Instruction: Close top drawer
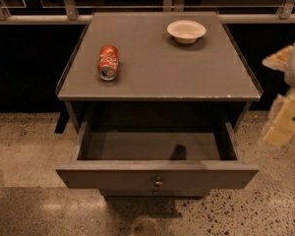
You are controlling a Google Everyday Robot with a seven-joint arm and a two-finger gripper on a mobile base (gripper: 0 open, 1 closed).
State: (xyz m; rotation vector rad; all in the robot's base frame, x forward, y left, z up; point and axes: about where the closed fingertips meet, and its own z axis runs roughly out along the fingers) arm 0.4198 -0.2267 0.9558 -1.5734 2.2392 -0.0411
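The top drawer (113, 177) is a wide grey wooden drawer, pulled far out from the grey cabinet (157, 68). Its inside (147, 144) is empty. A small round metal knob (158, 183) sits at the centre of its flat front. My gripper (284, 124) is the cream-coloured arm end at the right edge of the camera view. It hangs beside the cabinet's right side, higher than the drawer, and does not touch it.
A red soda can (108, 62) lies on its side on the cabinet top at the left. A white bowl (186, 31) stands at the back right. A lower drawer's knob (155, 191) shows under the open drawer. Speckled floor (34, 146) surrounds the cabinet, with a railing (39, 18) behind it.
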